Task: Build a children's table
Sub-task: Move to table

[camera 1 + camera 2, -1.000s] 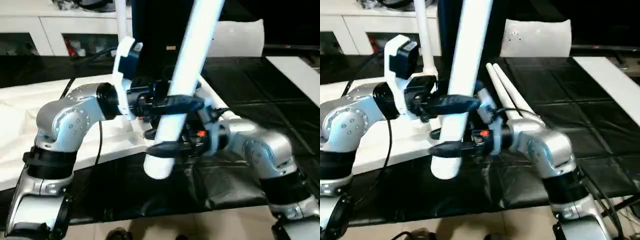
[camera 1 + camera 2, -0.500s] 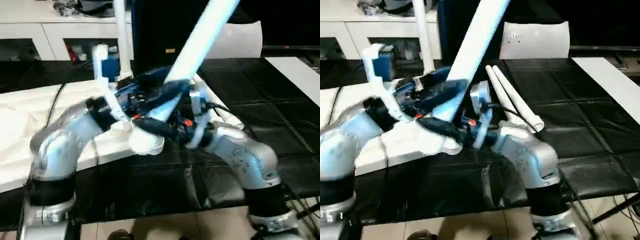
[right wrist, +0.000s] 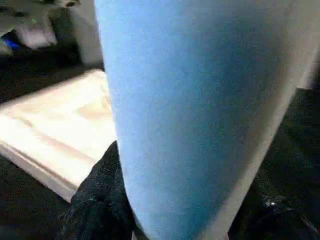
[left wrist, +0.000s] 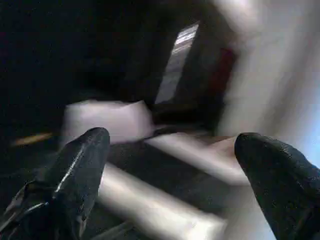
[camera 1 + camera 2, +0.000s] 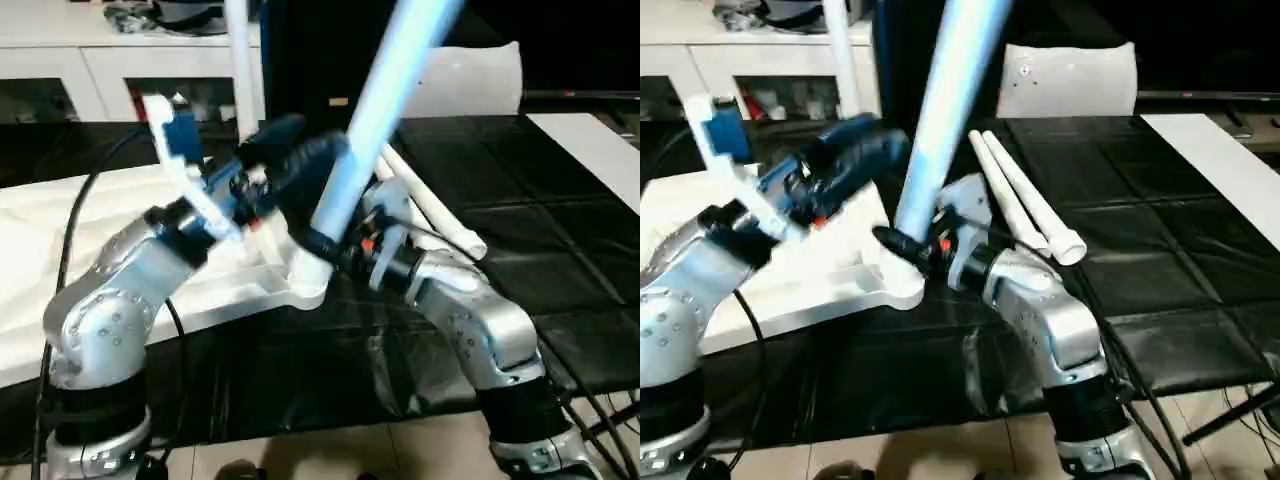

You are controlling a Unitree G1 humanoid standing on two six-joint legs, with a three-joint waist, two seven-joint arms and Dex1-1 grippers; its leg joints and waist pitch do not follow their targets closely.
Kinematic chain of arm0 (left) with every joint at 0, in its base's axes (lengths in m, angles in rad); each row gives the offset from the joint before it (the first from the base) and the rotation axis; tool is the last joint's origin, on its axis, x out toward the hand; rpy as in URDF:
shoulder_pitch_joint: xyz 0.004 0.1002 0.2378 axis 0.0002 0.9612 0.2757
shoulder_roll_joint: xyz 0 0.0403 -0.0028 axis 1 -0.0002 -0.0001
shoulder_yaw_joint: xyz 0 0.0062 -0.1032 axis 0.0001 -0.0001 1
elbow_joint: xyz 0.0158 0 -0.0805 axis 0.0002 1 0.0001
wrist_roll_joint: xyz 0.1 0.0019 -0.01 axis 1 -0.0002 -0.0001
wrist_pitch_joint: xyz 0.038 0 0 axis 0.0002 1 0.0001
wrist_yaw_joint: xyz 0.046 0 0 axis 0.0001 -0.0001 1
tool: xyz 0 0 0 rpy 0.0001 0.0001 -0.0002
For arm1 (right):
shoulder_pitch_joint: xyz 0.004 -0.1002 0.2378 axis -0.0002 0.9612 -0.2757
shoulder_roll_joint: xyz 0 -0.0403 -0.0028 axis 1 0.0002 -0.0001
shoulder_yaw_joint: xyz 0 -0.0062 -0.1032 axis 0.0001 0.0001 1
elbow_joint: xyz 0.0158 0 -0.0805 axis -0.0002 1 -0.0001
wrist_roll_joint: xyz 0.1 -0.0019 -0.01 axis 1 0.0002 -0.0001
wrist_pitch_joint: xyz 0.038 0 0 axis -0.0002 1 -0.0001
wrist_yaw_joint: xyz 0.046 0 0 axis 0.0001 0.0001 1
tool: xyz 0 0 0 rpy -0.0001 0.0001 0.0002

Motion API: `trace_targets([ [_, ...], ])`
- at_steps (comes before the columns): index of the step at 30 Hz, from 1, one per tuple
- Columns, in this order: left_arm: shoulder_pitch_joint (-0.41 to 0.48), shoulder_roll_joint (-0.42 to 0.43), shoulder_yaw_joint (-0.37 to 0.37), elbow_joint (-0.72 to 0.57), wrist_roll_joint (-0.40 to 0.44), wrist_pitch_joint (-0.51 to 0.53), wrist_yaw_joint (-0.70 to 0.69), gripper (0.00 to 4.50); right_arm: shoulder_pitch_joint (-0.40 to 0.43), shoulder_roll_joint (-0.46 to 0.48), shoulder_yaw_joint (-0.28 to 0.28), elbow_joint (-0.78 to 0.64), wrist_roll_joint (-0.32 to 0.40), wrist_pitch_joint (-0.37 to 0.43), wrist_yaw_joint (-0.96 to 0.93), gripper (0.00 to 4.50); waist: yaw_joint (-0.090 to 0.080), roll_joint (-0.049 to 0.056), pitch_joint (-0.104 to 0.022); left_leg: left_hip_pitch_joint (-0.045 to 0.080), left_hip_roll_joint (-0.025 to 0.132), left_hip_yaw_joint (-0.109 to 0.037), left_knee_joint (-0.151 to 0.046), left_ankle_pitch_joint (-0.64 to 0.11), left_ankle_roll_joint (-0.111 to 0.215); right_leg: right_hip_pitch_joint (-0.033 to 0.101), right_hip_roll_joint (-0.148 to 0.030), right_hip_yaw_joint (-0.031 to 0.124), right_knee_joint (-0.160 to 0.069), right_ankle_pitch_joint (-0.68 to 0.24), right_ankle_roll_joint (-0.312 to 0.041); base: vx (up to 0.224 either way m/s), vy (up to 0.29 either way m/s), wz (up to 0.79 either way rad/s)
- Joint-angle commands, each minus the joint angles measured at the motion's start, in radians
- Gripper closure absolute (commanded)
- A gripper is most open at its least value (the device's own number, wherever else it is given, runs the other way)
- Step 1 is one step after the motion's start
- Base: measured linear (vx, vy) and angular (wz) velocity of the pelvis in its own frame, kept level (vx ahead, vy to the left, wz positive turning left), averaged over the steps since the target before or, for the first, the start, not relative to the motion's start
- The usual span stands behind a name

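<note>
My right tool (image 5: 908,245) clamps the leg (image 5: 940,120), its foot at the tabletop's (image 5: 830,280) 5 o'clock corner socket; my left tool (image 4: 170,165) gapes empty. I should seat it straight, pressing down.

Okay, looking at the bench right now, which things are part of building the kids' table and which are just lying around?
For the job: held leg in the right gripper; tabletop; two spare legs; upright leg behind; left gripper, open.

Lying about: white cabinet; white panel; white block.
</note>
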Motion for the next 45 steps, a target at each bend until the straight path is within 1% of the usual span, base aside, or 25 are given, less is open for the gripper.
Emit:
trace_targets([
  [1,0.020,0.001,-0.013,0.000,0.064,-0.007,0.061,0.00,0.016,-0.004,-0.007,-0.011,-0.029,-0.005,-0.041,2.59,-0.006,0.011,-0.065,0.019,0.011,-0.015,-0.077,-0.388,-0.051,0.026,-0.061,0.027,-0.118,-0.604,0.033,0.000,0.000,0.00],
  [6,0.207,0.035,-0.062,-0.103,0.232,-0.045,0.185,0.00,0.125,0.020,-0.047,-0.109,-0.057,-0.006,-0.167,2.59,-0.014,0.006,-0.069,0.006,0.022,-0.014,-0.084,-0.352,-0.040,0.029,-0.059,0.038,-0.098,-0.483,-0.022,0.000,0.000,0.00],
  [10,0.322,0.036,-0.076,-0.155,0.293,0.002,0.253,0.00,0.186,0.031,-0.061,-0.150,-0.067,-0.014,-0.203,2.59,-0.014,0.002,-0.068,0.003,0.022,-0.008,-0.083,-0.319,-0.025,0.031,-0.058,0.044,-0.092,-0.428,-0.048,0.000,0.000,0.00],
  [15,0.385,-0.003,-0.066,-0.145,0.333,-0.027,0.301,0.00,0.247,0.056,-0.093,-0.143,-0.082,-0.034,-0.268,2.59,-0.017,0.003,-0.060,0.014,0.017,-0.011,-0.082,-0.391,-0.030,0.018,-0.056,0.036,-0.115,-0.571,0.002,0.000,0.000,0.00],
  [18,0.406,-0.030,-0.054,-0.134,0.322,-0.066,0.302,0.00,0.272,0.090,-0.127,-0.178,-0.022,0.000,-0.285,2.59,-0.023,0.001,-0.055,0.017,0.014,-0.016,-0.083,-0.440,-0.028,0.015,-0.058,0.026,-0.129,-0.625,0.025,0.000,0.000,0.00],
  [22,0.447,-0.026,-0.060,-0.168,0.337,-0.095,0.301,0.00,0.292,0.065,-0.104,-0.216,-0.013,0.041,-0.251,2.59,-0.031,-0.003,-0.056,0.008,0.018,-0.024,-0.093,-0.460,-0.031,0.027,-0.059,0.021,-0.129,-0.605,0.035,0.000,0.000,0.00],
  [24,0.458,-0.027,-0.060,-0.182,0.347,-0.084,0.300,0.00,0.296,0.057,-0.089,-0.223,0.008,0.056,-0.224,2.59,-0.028,-0.004,-0.055,0.019,0.016,-0.021,-0.089,-0.470,-0.027,0.018,-0.061,0.022,-0.134,-0.621,0.031,0.000,0.000,0.00],
  [27,0.467,-0.022,-0.067,-0.186,0.363,-0.108,0.291,0.00,0.295,0.050,-0.075,-0.229,0.018,0.067,-0.207,2.59,-0.028,-0.005,-0.053,0.020,0.017,-0.023,-0.091,-0.480,-0.026,0.017,-0.061,0.020,-0.140,-0.628,0.032,0.000,0.000,0.00],
  [28,0.470,-0.022,-0.067,-0.188,0.365,-0.109,0.290,0.00,0.295,0.049,-0.070,-0.230,0.019,0.066,-0.202,2.59,-0.020,-0.012,-0.050,-0.013,0.012,-0.046,-0.109,-0.492,-0.011,0.049,-0.081,-0.002,-0.119,-0.617,0.012,0.000,0.000,0.00],
  [29,0.474,-0.026,-0.066,-0.189,0.368,-0.115,0.290,0.00,0.294,0.045,-0.062,-0.230,0.014,0.064,-0.195,2.59,-0.013,-0.001,-0.050,-0.038,0.008,-0.070,-0.127,-0.532,0.006,0.068,-0.093,-0.026,-0.108,-0.604,-0.016,-0.029,0.004,0.32],
  [31,0.479,-0.032,-0.068,-0.189,0.368,-0.123,0.292,0.00,0.291,0.037,-0.054,-0.229,0.010,0.062,-0.183,2.59,-0.020,0.000,-0.048,-0.051,-0.011,-0.093,-0.113,-0.540,-0.001,0.076,-0.121,-0.052,-0.115,-0.639,-0.053,-0.024,-0.003,0.41],
  [32,0.481,-0.032,-0.074,-0.189,0.368,-0.127,0.293,0.00,0.289,0.033,-0.053,-0.227,0.011,0.063,-0.178,2.59,-0.012,0.000,-0.049,-0.039,-0.016,-0.092,-0.100,-0.529,-0.008,0.069,-0.132,-0.057,-0.127,-0.664,-0.062,0.010,-0.026,0.59],
  [33,0.480,-0.028,-0.087,-0.191,0.379,-0.131,0.296,0.00,0.287,0.029,-0.057,-0.222,0.013,0.064,-0.173,2.59,-0.014,-0.009,-0.045,-0.026,-0.021,-0.097,-0.071,-0.520,-0.013,0.068,-0.160,-0.073,-0.149,-0.734,-0.067,0.010,-0.026,0.59],
  [34,0.479,-0.028,-0.087,-0.191,0.379,-0.131,0.296,0.00,0.287,0.029,-0.057,-0.221,0.013,0.064,-0.173,2.59,-0.019,0.000,-0.034,-0.022,-0.019,-0.104,-0.067,-0.575,-0.030,0.079,-0.162,-0.109,-0.163,-0.816,-0.039,0.018,-0.034,0.59],
  [35,0.479,-0.028,-0.087,-0.191,0.379,-0.131,0.296,0.00,0.287,0.029,-0.057,-0.221,0.013,0.064,-0.173,2.59,-0.019,0.000,-0.034,-0.022,-0.019,-0.104,-0.067,-0.575,-0.030,0.079,-0.162,-0.109,-0.163,-0.816,-0.039,-0.004,-0.029,0.58],
  [36,0.478,-0.030,-0.089,-0.190,0.384,-0.131,0.298,0.00,0.286,0.027,-0.062,-0.219,0.017,0.065,-0.173,2.59,0.000,0.040,-0.020,-0.100,-0.015,-0.109,-0.190,-0.820,-0.100,0.156,-0.084,-0.123,-0.023,-0.734,-0.048,-0.004,-0.029,0.58],
  [37,0.474,-0.033,-0.091,-0.188,0.387,-0.129,0.299,0.00,0.284,0.024,-0.066,-0.217,0.017,0.064,-0.173,2.59,0.052,0.043,-0.037,-0.131,-0.061,-0.050,-0.221,-0.805,-0.128,0.183,-0.001,-0.077,0.108,-0.493,-0.110,-0.052,-0.006,0.75],
  [38,0.470,-0.036,-0.094,-0.186,0.389,-0.129,0.300,0.00,0.284,0.020,-0.069,-0.214,0.017,0.062,-0.173,2.59,0.036,0.016,-0.038,-0.100,-0.054,-0.032,-0.205,-0.741,-0.104,0.143,-0.022,-0.052,0.111,-0.541,-0.121,-0.018,-0.082,0.91],
  [39,0.465,-0.039,-0.097,-0.183,0.393,-0.128,0.299,0.00,0.285,0.016,-0.072,-0.213,0.016,0.057,-0.172,2.59,0.021,-0.056,-0.012,0.099,-0.084,-0.040,0.166,-0.434,-0.050,-0.053,-0.211,-0.044,-0.207,-1.110,-0.111,-0.018,-0.082,0.91],
  [40,0.464,-0.038,-0.100,-0.182,0.397,-0.128,0.298,0.00,0.287,0.014,-0.073,-0.213,0.014,0.053,-0.172,2.59,-0.029,-0.036,0.015,0.041,-0.054,-0.086,0.239,-0.239,-0.005,0.007,-0.279,-0.021,-0.212,-1.264,-0.168,0.356,-0.083,0.87],
  [41,0.461,-0.036,-0.105,-0.180,0.402,-0.130,0.297,0.00,0.289,0.009,-0.071,-0.214,0.007,0.044,-0.173,2.59,-0.010,-0.015,0.022,0.019,-0.026,-0.108,0.253,-0.281,0.000,0.083,-0.318,-0.016,-0.193,-1.221,-0.168,0.407,0.043,0.68],
  [42,0.457,-0.035,-0.110,-0.177,0.407,-0.132,0.296,0.00,0.294,0.016,-0.082,-0.218,0.012,0.041,-0.182,2.59,0.004,0.003,-0.019,0.089,-0.015,-0.109,0.141,-0.357,-0.009,0.117,-0.209,0.016,-0.109,-0.982,-0.174,0.407,0.043,0.68],
  [43,0.454,-0.035,-0.117,-0.171,0.412,-0.133,0.295,0.00,0.301,0.032,-0.107,-0.221,0.019,0.034,-0.209,2.59,-0.013,0.034,-0.005,0.157,0.063,-0.162,-0.034,-0.663,-0.077,0.038,-0.052,-0.034,0.008,-0.524,-0.117,0.006,0.050,0.53],
  [44,0.454,-0.035,-0.118,-0.171,0.413,-0.133,0.295,0.00,0.302,0.034,-0.110,-0.222,0.019,0.033,-0.212,2.59,-0.042,0.035,-0.020,0.125,0.090,-0.203,-0.099,-0.684,-0.088,0.055,-0.037,-0.023,0.072,-0.306,-0.081,-0.051,0.042,0.22],
  [45,0.452,-0.036,-0.122,-0.165,0.414,-0.135,0.293,0.00,0.306,0.039,-0.122,-0.222,0.012,0.028,-0.234,2.59,-0.032,0.053,-0.025,0.118,0.080,-0.199,-0.097,-0.660,-0.087,0.047,-0.038,-0.014,0.079,-0.171,-0.065,-0.051,0.042,0.22],
])
